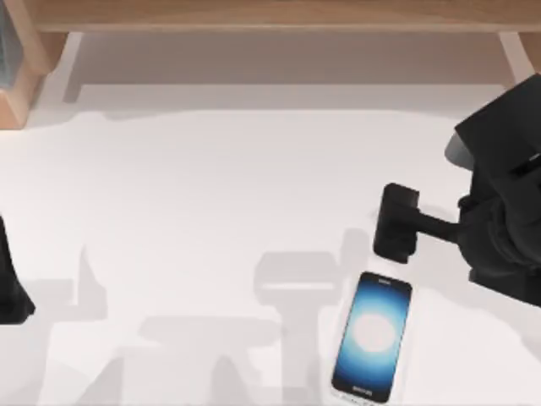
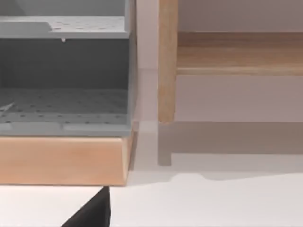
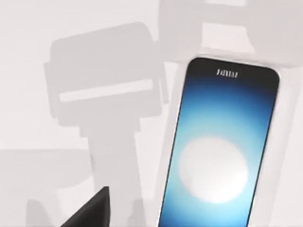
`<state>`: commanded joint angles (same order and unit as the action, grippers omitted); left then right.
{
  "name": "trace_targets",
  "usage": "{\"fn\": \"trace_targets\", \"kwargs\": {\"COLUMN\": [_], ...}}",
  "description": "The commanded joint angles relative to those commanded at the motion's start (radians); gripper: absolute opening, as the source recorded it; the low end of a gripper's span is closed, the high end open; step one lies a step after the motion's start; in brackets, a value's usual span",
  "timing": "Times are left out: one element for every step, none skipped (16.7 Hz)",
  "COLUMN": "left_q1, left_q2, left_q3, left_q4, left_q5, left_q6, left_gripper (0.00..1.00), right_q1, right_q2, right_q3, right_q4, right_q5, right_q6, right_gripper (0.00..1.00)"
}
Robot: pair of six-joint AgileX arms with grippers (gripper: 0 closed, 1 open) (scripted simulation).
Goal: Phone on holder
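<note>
The phone (image 1: pixel 372 335) lies flat and face up on the white table (image 1: pixel 186 186) near the front edge, right of centre. Its blue screen glows with a white centre inside a pale rim. In the right wrist view the phone (image 3: pixel 218 151) is seen close from above. My right gripper (image 1: pixel 396 222) hovers just behind the phone, a little to its right, reaching in from the right side and holding nothing. My left arm (image 1: pixel 10 288) is parked at the table's left edge. The holder is out of view.
A wooden frame (image 1: pixel 270 15) runs along the back of the table. At the back left stands a grey perforated rack (image 2: pixel 61 85) on a wooden base (image 2: pixel 61 161), beside a wooden post (image 2: pixel 166 61). Arm shadows fall across the table left of the phone.
</note>
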<state>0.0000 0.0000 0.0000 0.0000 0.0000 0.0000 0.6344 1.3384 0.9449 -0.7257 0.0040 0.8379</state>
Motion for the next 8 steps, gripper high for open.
{"fn": "trace_targets", "kwargs": {"left_q1": [0.000, 0.000, 0.000, 0.000, 0.000, 0.000, 0.000, 0.000], "left_q2": [0.000, 0.000, 0.000, 0.000, 0.000, 0.000, 0.000, 0.000], "left_q3": [0.000, 0.000, 0.000, 0.000, 0.000, 0.000, 0.000, 0.000], "left_q4": [0.000, 0.000, 0.000, 0.000, 0.000, 0.000, 0.000, 0.000], "left_q5": [0.000, 0.000, 0.000, 0.000, 0.000, 0.000, 0.000, 0.000], "left_q6": [0.000, 0.000, 0.000, 0.000, 0.000, 0.000, 0.000, 0.000], "left_gripper": [1.00, 1.00, 1.00, 1.00, 1.00, 1.00, 1.00, 1.00], "right_q1": [0.025, 0.046, 0.062, 0.076, 0.085, 0.092, 0.096, 0.098], "right_q2": [0.093, 0.179, 0.255, 0.322, 0.378, 0.423, 0.459, 0.483], "right_q3": [0.058, 0.112, 0.161, 0.204, 0.240, 0.271, 0.294, 0.311], "right_q4": [-0.046, -0.090, -0.131, -0.167, -0.199, -0.226, -0.247, -0.262], "right_q5": [-0.001, -0.001, -0.001, -0.002, -0.002, -0.003, -0.003, -0.003], "right_q6": [0.045, 0.085, 0.121, 0.151, 0.177, 0.197, 0.212, 0.222], "right_gripper": [1.00, 1.00, 1.00, 1.00, 1.00, 1.00, 1.00, 1.00]}}
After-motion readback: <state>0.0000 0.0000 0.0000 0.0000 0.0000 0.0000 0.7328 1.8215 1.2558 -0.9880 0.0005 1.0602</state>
